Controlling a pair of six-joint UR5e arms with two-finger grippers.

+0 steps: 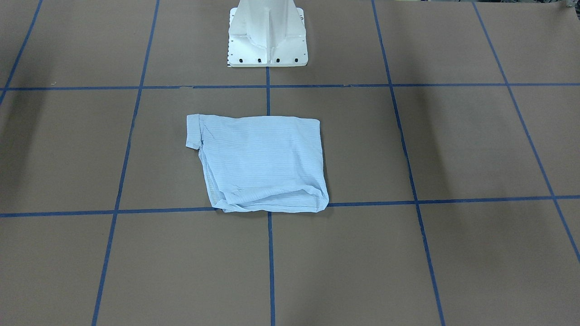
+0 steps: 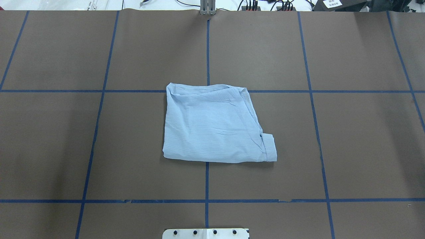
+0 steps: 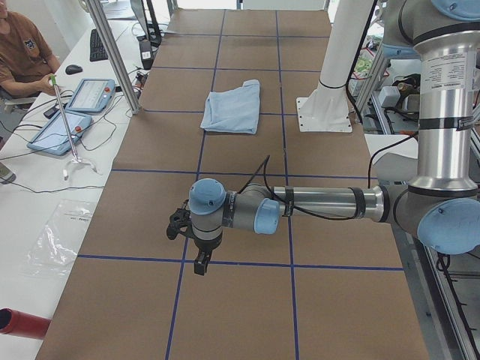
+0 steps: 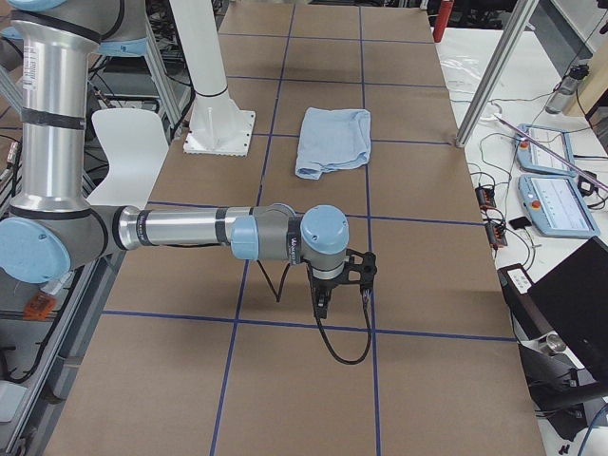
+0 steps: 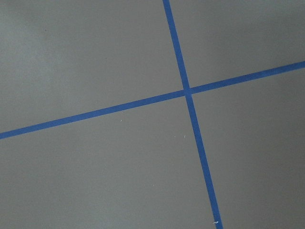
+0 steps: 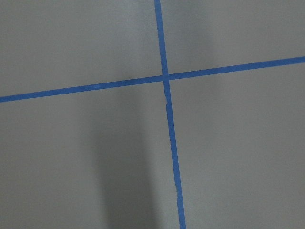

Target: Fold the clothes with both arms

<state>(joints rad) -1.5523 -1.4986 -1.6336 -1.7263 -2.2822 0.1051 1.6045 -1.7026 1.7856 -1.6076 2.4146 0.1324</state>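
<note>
Shirt lay folded on bench; I judged protruding corner needed squaring. L gripper, R gripper well clear; open/clenched: couldn't tell.

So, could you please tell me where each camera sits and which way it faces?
Front-facing: across the table, looking back and down; shirt, pedestal base, no arms.
Overhead: behind the base, looking forward and down; shirt, base edge.
Exterior left: table's left end, looking along it; left arm near.
Exterior right: opposite end; right arm near.
Left wrist: down at a tape cross; no fingers show.
Right wrist: likewise.
Shared: both side views show shirt and base.
</note>
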